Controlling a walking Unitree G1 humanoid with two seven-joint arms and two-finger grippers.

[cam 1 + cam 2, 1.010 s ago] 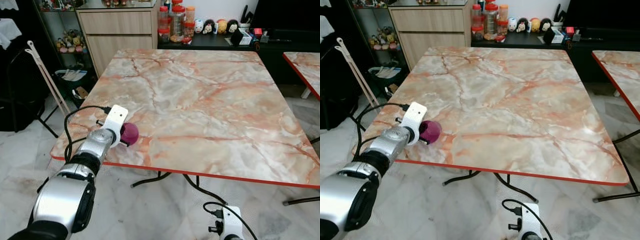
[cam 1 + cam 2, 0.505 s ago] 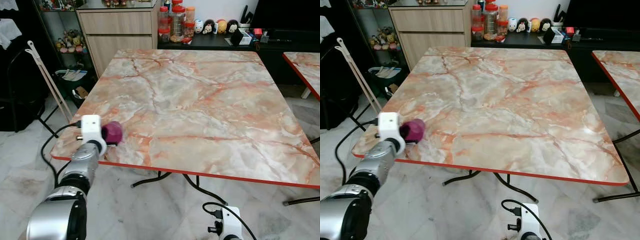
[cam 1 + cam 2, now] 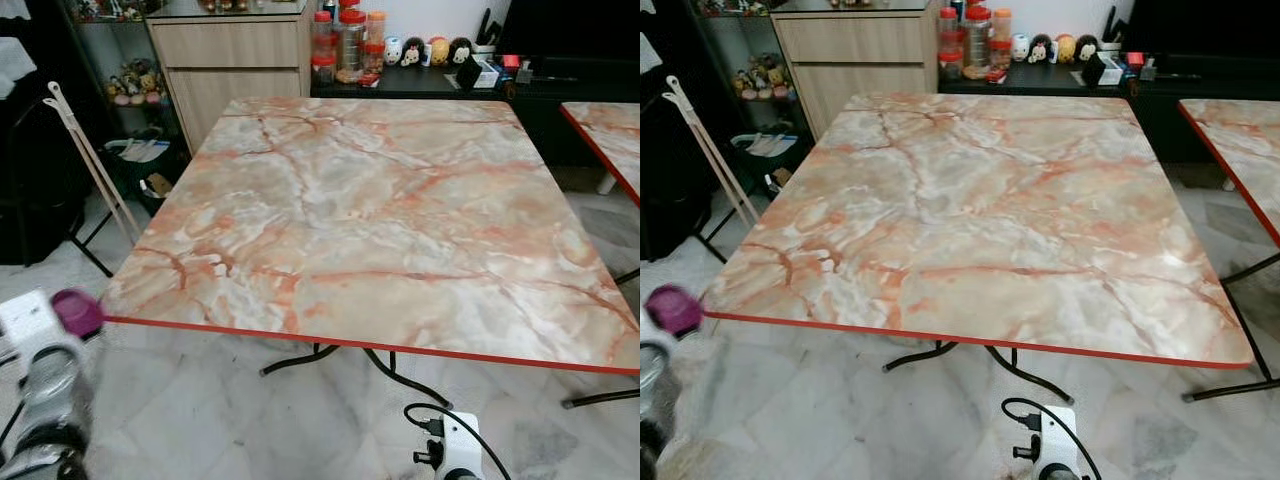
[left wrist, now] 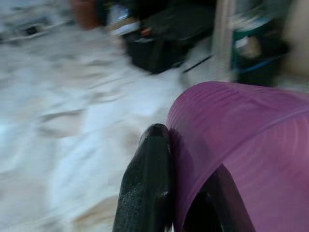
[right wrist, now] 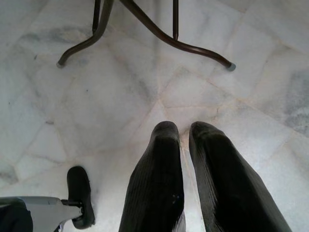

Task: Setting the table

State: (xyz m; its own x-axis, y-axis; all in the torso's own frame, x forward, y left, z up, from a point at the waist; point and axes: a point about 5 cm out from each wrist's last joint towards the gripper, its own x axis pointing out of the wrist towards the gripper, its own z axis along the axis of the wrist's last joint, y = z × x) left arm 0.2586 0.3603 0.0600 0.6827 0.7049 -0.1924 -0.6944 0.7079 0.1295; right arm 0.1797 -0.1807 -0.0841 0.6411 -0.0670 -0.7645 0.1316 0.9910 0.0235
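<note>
Purple cup [image 3: 77,311], gripped by the left hand [image 4: 193,193], has swung off the table [image 3: 400,220].

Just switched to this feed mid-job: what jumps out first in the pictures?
The big square marble-patterned table with the red edge takes up the middle of the head views. At the robot's left, off the table's near left corner and above the floor, the left gripper has its fingers shut on a ribbed purple plastic cup. The right gripper hangs low over the pale marble floor tiles.
</note>
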